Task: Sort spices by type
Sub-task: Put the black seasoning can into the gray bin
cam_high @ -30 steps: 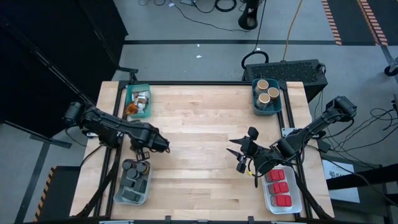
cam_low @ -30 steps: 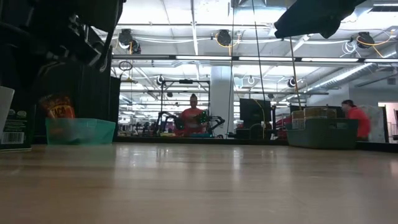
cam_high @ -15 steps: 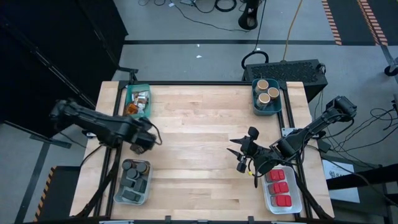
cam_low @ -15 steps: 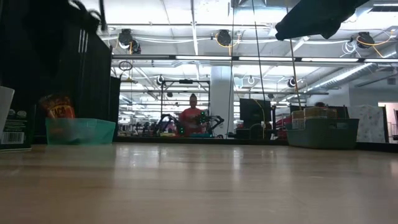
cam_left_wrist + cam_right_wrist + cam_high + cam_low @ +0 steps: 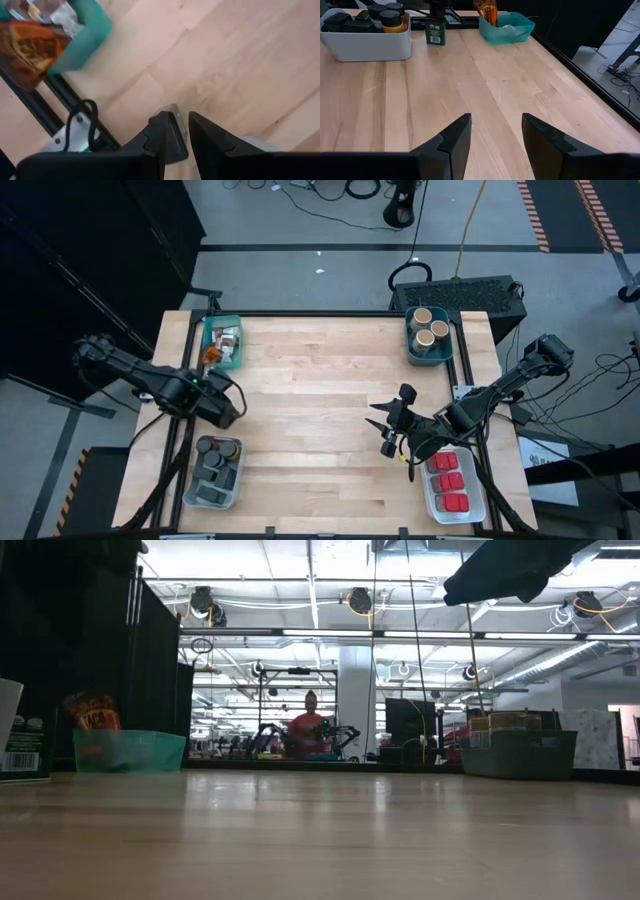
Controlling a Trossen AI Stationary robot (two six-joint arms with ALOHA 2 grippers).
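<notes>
The right gripper [image 5: 392, 426] is hanging empty, fingers apart, a little right of the tabletop's [image 5: 320, 380] middle. The left gripper [image 5: 180, 134] (slightly parted, empty) is hovering at the left edge between the dark jars' bin [image 5: 214, 472] and the packets' bin [image 5: 222, 342]; it risks snagging that overhanging packet [image 5: 26, 46].

bright, even overhead light fills every view, ceiling strip lamps [image 5: 330, 633] glare white in the low view's upper half, the wooden table [image 5: 320, 840] blurs toward its lower edge, and the left wrist view is soft throughout.
</notes>
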